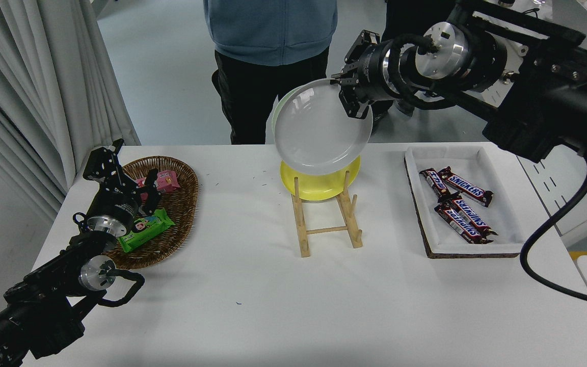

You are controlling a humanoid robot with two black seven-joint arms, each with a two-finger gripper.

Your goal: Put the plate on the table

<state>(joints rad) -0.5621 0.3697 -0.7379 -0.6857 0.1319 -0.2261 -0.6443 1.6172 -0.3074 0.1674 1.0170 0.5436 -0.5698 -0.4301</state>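
My right gripper [350, 97] is shut on the upper right rim of the light grey plate [316, 130] and holds it upright in the air, well above the wooden plate rack [324, 219]. The plate hangs in front of the far edge of the white table [273, 300]. It covers most of the pale green plate, of which only a sliver shows at its left rim [275, 114]. The yellow plate [319, 186] stands in the rack below it. My left arm is parked at the lower left, its gripper [120, 176] over the wicker basket.
A wicker basket [181, 214] with snack packs sits at the left. A white tray [428, 214] with several chocolate bars lies at the right. Two people stand at the far side. A white perforated desk stands at the far right.
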